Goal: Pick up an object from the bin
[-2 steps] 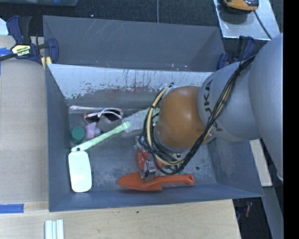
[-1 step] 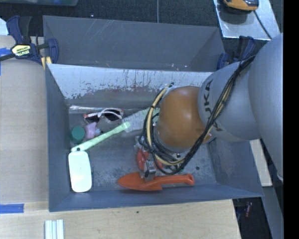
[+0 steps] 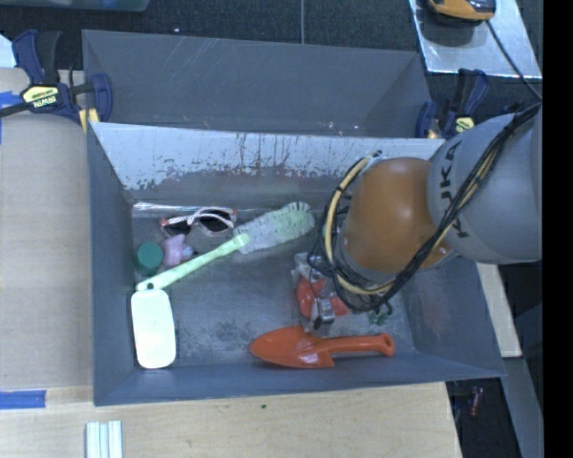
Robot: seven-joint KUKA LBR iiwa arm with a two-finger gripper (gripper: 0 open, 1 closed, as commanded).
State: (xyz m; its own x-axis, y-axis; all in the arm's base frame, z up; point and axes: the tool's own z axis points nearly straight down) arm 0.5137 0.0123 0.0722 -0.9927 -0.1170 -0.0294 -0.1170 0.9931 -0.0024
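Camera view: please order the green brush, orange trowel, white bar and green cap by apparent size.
green brush
orange trowel
white bar (shorter, but area looks similar to the trowel's)
green cap

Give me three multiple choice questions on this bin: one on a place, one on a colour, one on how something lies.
1. Where in the bin is the white flat piece? A near left corner. B far right corner. C middle.
2. What colour is the scoop? A blue. B orange. C black.
3. How is the green brush? A upright. B lying slantwise. C hanging over the rim.
Answers: A, beside the left wall, nearest the camera; B, blade and handle orange; B, flat on the floor.
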